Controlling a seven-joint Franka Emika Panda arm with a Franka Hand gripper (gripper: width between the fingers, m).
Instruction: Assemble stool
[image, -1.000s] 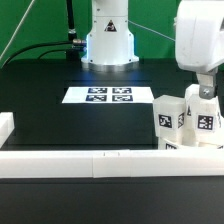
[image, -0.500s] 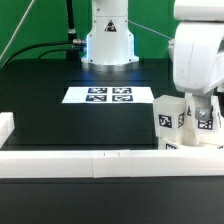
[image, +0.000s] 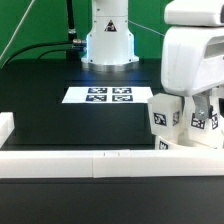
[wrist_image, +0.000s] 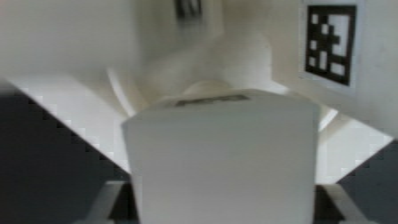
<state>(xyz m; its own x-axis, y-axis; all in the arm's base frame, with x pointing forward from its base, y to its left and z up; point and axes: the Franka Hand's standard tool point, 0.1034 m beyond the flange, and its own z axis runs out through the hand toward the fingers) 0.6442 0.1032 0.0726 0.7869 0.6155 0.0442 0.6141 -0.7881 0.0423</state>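
Seemingly, legs (image: 178, 124) beneath end effector (image: 190, 100)

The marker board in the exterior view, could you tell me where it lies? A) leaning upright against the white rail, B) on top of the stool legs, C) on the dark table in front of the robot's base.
C: the marker board lies flat on the dark table, just before the robot's base, apart from the stool legs.

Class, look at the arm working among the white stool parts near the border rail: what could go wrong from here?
1. The stool legs stand packed together; the descending arm may topple a neighbour.
2. The wrist view is filled by a white part, so the pincer's grip cannot be checked; it might slip.
3. The border rail lies close; parts could jam against it.
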